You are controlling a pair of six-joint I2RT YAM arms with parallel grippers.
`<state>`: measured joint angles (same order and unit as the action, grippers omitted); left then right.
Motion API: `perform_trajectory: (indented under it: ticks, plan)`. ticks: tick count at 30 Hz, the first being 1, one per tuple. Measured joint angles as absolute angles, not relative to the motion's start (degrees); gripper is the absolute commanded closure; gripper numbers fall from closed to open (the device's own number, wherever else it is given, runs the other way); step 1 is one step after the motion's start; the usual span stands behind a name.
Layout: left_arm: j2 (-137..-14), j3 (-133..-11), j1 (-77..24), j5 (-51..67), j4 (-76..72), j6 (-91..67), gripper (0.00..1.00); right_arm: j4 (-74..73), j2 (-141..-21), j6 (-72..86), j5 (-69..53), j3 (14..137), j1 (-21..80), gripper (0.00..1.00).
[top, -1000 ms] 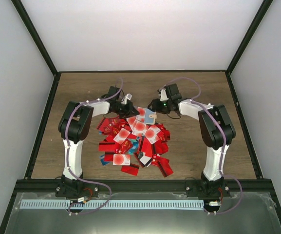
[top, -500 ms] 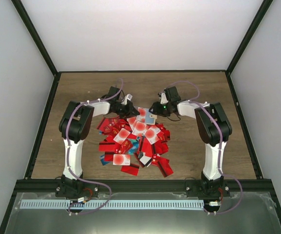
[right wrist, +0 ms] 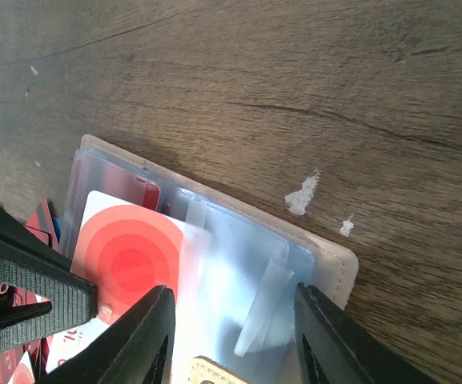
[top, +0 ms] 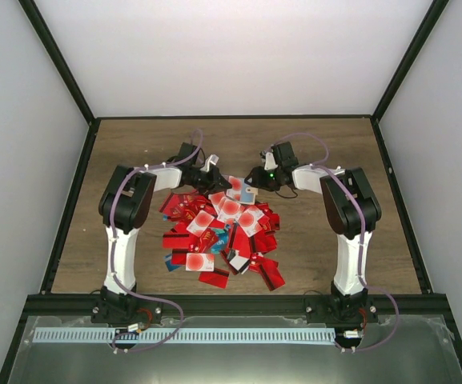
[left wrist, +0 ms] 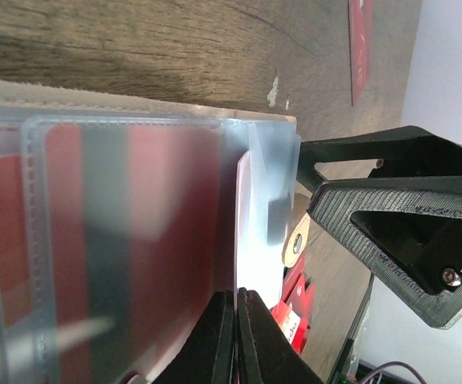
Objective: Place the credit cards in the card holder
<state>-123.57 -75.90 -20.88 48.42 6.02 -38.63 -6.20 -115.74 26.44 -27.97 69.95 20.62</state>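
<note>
Left gripper: fingers pressed together, pinching the edge of a white card at the lower middle of its wrist view. Red cards already sit in the pockets at frame left.

Centre: the holder lies open on the table, at the far edge of the loose credit cards. Tan rim shows along its upper and right sides in the right wrist view.

White card with red blot: held at the left of the holder, partly over the pockets. Cannot tell whether it is inside a sleeve or only on top.

Right gripper: jaws apart, straddling the clear leaves, nothing seen clamped between them.

Risks, as I judge them:
- The pinched card is thin and slick and could slip free.
- A card edge pushed against the pocket mouth could buckle the leaf or shove the light holder across the wood.
- The two claws work very near each other, so contact between them is likely.
</note>
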Motion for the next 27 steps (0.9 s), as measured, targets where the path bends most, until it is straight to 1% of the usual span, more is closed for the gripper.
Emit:
perform_trajectory:
  ticks: [27]
  plan:
    - [-126.45, -77.28, -22.5, 48.8, 1.78, -42.68, 0.96, -5.98, -115.87, 26.41, -28.71, 69.95, 20.58, 0.57]
